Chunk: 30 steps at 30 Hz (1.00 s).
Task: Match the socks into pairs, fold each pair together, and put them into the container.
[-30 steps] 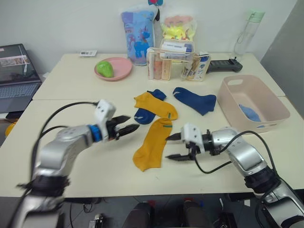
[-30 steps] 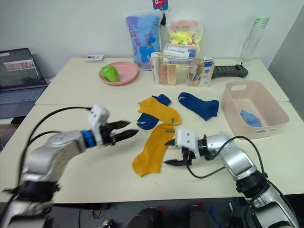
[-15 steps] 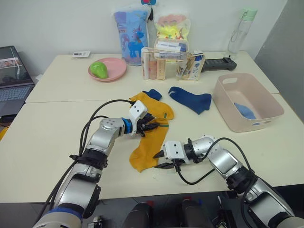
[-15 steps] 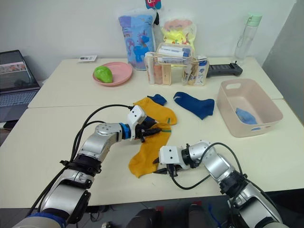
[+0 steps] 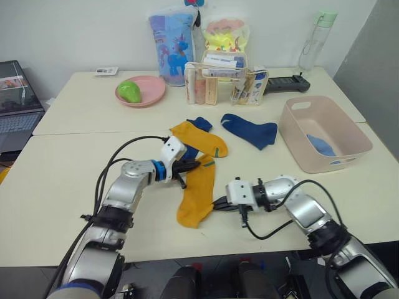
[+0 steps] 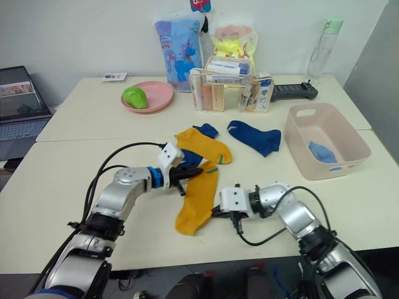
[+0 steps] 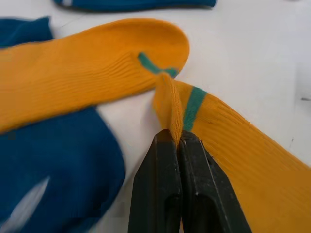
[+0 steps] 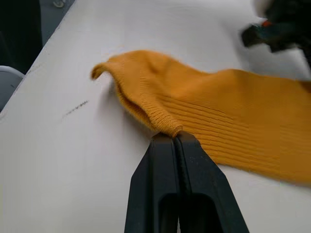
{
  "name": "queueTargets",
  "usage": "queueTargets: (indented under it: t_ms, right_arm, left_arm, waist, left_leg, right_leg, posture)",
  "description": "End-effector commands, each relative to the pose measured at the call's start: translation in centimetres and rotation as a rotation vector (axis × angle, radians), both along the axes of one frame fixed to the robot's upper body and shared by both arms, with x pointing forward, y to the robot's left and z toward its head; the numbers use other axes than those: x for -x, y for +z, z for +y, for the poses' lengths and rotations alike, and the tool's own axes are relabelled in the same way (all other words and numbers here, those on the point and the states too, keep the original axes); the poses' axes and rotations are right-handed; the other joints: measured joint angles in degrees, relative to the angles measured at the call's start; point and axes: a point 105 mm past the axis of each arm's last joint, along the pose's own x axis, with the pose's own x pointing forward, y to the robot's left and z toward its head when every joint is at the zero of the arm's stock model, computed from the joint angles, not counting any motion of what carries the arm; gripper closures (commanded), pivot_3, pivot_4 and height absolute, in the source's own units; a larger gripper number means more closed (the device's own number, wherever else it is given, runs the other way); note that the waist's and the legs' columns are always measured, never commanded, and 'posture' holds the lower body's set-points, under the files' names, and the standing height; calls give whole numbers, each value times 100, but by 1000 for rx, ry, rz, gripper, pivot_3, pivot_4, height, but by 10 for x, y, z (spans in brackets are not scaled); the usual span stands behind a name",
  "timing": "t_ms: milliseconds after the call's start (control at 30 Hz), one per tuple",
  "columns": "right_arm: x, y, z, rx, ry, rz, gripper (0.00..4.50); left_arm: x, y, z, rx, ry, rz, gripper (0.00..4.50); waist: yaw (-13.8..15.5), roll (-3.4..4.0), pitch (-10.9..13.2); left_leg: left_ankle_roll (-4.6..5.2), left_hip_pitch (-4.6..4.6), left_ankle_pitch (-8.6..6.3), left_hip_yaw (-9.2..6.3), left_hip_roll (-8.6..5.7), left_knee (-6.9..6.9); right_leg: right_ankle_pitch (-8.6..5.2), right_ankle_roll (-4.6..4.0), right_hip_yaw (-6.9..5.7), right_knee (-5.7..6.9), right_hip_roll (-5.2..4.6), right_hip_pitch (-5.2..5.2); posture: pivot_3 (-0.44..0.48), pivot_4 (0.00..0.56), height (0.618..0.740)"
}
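The near sock [image 5: 198, 193] lies on the table [image 5: 75, 168] between the two claws. The left claw [image 5: 194, 165] is at its far end, the right claw [image 5: 216, 204] at its right edge, close to the near end. Just behind the left claw lies a second sock [image 5: 198, 137], on top of a third [image 5: 200, 123]. A fourth sock [image 5: 251, 130] lies behind the right claw. The tub [image 5: 324, 132] is far right of it, with a sock [image 5: 323, 145] inside.

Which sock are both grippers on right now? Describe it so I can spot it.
On the near table, it is the mustard sock lying lengthwise toward the robot. The left gripper pinches its green-striped toe, the right gripper its side edge. The other mustard sock lies farther back, partly over a navy sock.
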Motion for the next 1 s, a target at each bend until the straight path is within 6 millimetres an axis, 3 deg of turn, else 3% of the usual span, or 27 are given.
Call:
queueTargets:
  t_ms: [33, 233, 367, 433, 567, 767, 800, 900, 1000]
  right_arm:
    - [0, 20, -8, -39, 1, -34, 4500]
    - [-14, 27, -31, -29, -59, -69, 4500]
    - [-24, 26, -39, -35, -98, -33, 4500]
    - [-28, 28, -41, -48, -113, -34, 4500]
    - [-29, 32, -47, -56, -136, -20, 3127]
    - [-24, 42, -70, -106, -296, 88, 984]
    - [-22, 44, -76, -130, -376, 141, 972]
    - [-12, 40, -82, -163, -526, 252, 972]
    - [8, 28, -74, -156, -568, 383, 972]
  left_arm:
    - [12, 13, 13, 41, 57, -26, 4474]
    - [53, 17, 26, 111, 166, 8, 4474]
    - [82, 4, 9, 193, 194, 89, 4474]
    - [80, 5, 10, 198, 241, 66, 4474]
    - [71, 9, 18, 206, 302, 34, 3564]
    - [65, 22, 41, 190, 312, 5, 1648]
    - [64, 25, 47, 177, 295, 4, 1356]
    - [57, 33, 60, 155, 278, -1, 1356]
    - [48, 34, 59, 134, 245, 6, 1356]
  waist:
    - [-2, 0, 0]
    - [10, 1, 0]
    - [22, 1, 0]
    - [48, 1, 0]
    - [146, 1, 0]
    - [164, 1, 0]
    - [171, 1, 0]
    - [191, 2, -1]
    - [206, 2, -1]
  left_leg:
    - [0, 1, 0, 0, 1, 0]
    - [1, 0, -1, 3, 3, 0]
    - [2, 7, -2, 5, 4, 0]
    - [3, 8, -2, 6, 4, 0]
    - [1, 9, -1, 5, 8, 1]
    - [0, 5, -2, 9, 10, -1]
    - [0, 4, -2, 9, 12, -1]
    - [0, 2, -2, 8, 18, -2]
    - [0, 4, -2, 10, 17, 0]
  right_leg:
    - [0, 0, 0, 1, 0, 1]
    - [0, 0, 3, -2, 0, 2]
    - [0, 0, 4, -2, 0, 12]
    - [0, 0, 4, -4, 0, 14]
    - [1, -2, -2, 2, 3, 14]
    - [1, -3, -1, -4, 3, 11]
    - [1, -3, -1, -4, 3, 11]
    - [0, -4, -4, -4, 6, 11]
    - [2, -7, -2, -4, 6, 12]
  posture:
    - [0, 150, 740]
    - [0, 150, 740]
    - [0, 150, 740]
    - [0, 150, 740]
    - [0, 150, 740]
    - [0, 150, 740]
    - [0, 150, 740]
    - [0, 150, 740]
    - [0, 150, 740]
